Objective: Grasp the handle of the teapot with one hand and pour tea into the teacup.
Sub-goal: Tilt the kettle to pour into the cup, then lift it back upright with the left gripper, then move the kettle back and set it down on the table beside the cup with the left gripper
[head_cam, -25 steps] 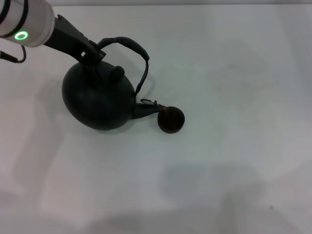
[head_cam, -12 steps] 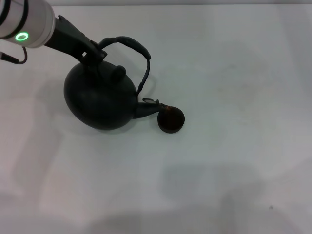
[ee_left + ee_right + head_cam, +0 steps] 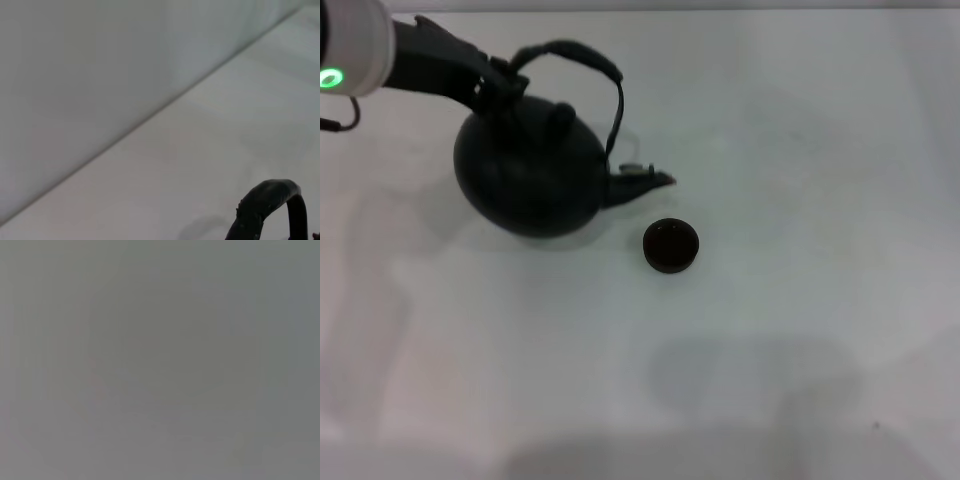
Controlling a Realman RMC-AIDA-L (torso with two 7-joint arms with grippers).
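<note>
The large matte-black teapot [image 3: 532, 180] hangs near the table's far left, its spout [image 3: 645, 182] pointing right and level. My left gripper [image 3: 498, 82] is shut on the arched handle [image 3: 582, 54] at its left end. A curve of that handle [image 3: 267, 202] also shows in the left wrist view. The small dark teacup [image 3: 671, 245] stands on the table just below the spout tip, apart from it. My right gripper is out of view.
The white table [image 3: 800, 330] stretches to the right and toward the front. A pale wall [image 3: 75, 75] rises behind the table's far edge in the left wrist view. The right wrist view is a blank grey.
The teapot has tilted back toward upright and moved up and away. Its spout, which was dipped over the teacup's rim, now sits above and clear of the cup.
</note>
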